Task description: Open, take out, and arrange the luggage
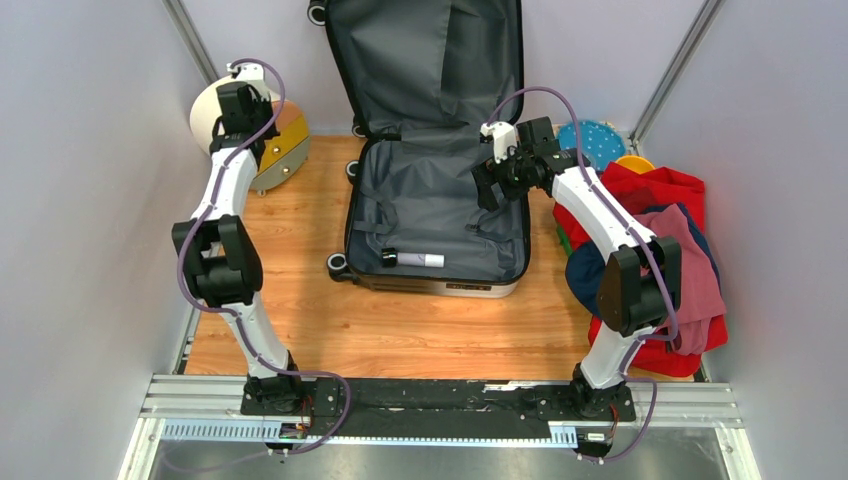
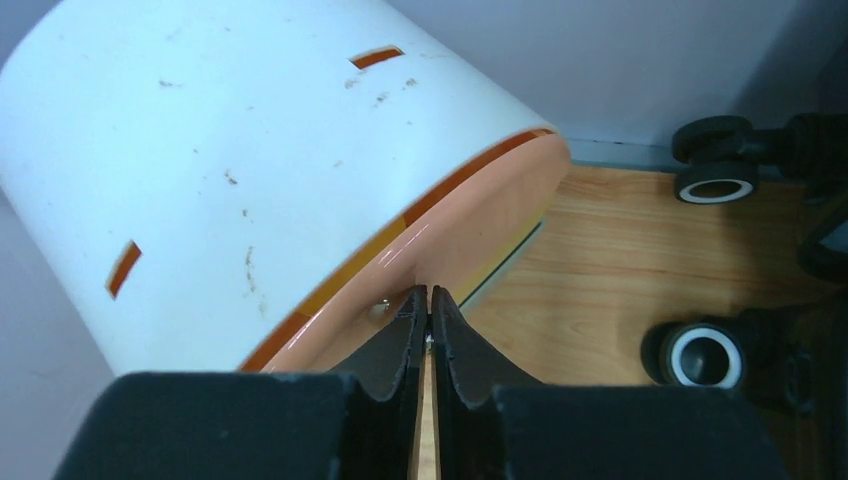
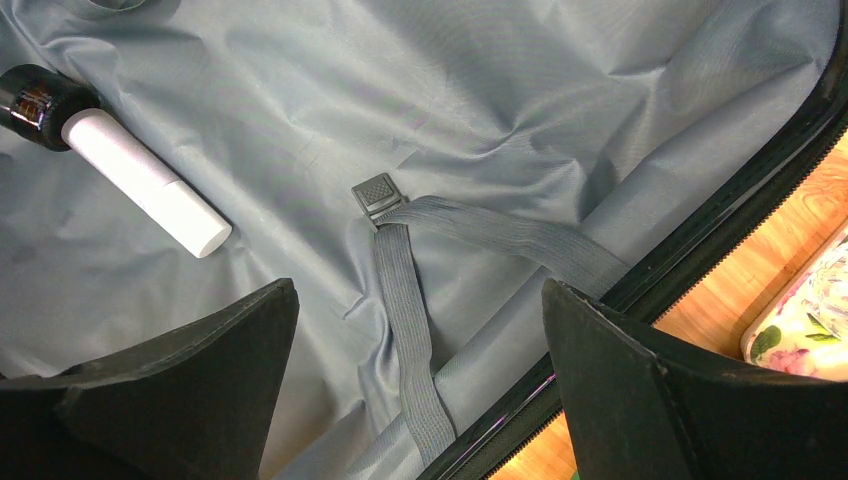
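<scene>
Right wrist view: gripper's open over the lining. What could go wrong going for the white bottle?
The loose strap and buckle lie right under the right gripper; its fingers may snag them instead of the white bottle. The bottle is round and could roll on the wrinkled lining.

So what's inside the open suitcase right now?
In the suitcase, a white tube with a dark cap lies on the grey lining, plus a loose strap. The right gripper covers part of the lining from above.

The luggage (image 1: 440,200) is grey-lined, the tube (image 1: 420,260) white with black cap, the clothes (image 1: 665,190) red.
</scene>
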Available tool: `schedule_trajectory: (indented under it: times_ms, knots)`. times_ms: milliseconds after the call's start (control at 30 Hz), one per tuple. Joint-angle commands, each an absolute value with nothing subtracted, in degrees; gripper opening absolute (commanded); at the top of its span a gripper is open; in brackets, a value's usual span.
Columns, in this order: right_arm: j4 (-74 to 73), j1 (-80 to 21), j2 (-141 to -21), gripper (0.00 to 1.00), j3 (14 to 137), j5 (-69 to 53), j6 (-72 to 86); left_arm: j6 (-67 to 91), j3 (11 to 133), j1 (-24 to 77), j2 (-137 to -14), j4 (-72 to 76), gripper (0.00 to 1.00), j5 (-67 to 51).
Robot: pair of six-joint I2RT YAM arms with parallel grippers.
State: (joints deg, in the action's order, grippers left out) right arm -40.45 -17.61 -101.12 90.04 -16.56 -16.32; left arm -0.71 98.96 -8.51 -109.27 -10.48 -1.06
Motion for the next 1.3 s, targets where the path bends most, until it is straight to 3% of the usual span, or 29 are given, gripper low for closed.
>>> schedule_trajectory:
  times_ms: [0,200,333,467,733,933,1033,1167,1267]
  knots:
    - [-38.9,-17.9,-100.3,0.96,90.8,-16.1,-16.9,-3.9,102.2,-9.5,-110.7,-6.4,0.15,3.3]
    - [-38.8,-17.8,-99.9,0.96,90.6,-16.0,-17.0,-0.3,102.0,-9.9,-107.9,-6.1,0.25,0.4]
    - [-39.0,-17.9,-99.5,0.96,90.4,-15.8,-17.3,-2.9,100.3,-10.0,-103.2,-8.3,0.4,-11.7]
    - [-39.0,-17.8,-99.7,0.96,90.4,-16.0,-17.2,-21.6,95.7,-10.0,-97.5,-12.9,0.5,-30.7]
    - [-39.3,-17.8,-101.2,0.96,92.0,-17.2,-16.7,-52.2,91.4,-11.2,-96.3,-25.8,0.53,-36.7]
    - [-39.1,-17.8,-101.2,0.96,91.7,-17.7,-16.4,-69.8,77.9,-16.5,-93.7,-13.0,0.54,-45.5]
    - [-38.3,-17.8,-100.8,0.96,90.4,-17.9,-16.0,-70.6,73.9,-18.1,-94.6,-6.7,0.53,-47.8]
    - [-38.0,-17.8,-100.3,0.96,89.4,-17.6,-16.2,-71.5,60.9,-18.4,-93.7,21.0,0.53,-48.5]
    - [-37.9,-17.8,-99.9,0.96,88.9,-17.1,-16.5,-71.6,57.0,-18.4,-96.0,31.5,0.53,-47.5]
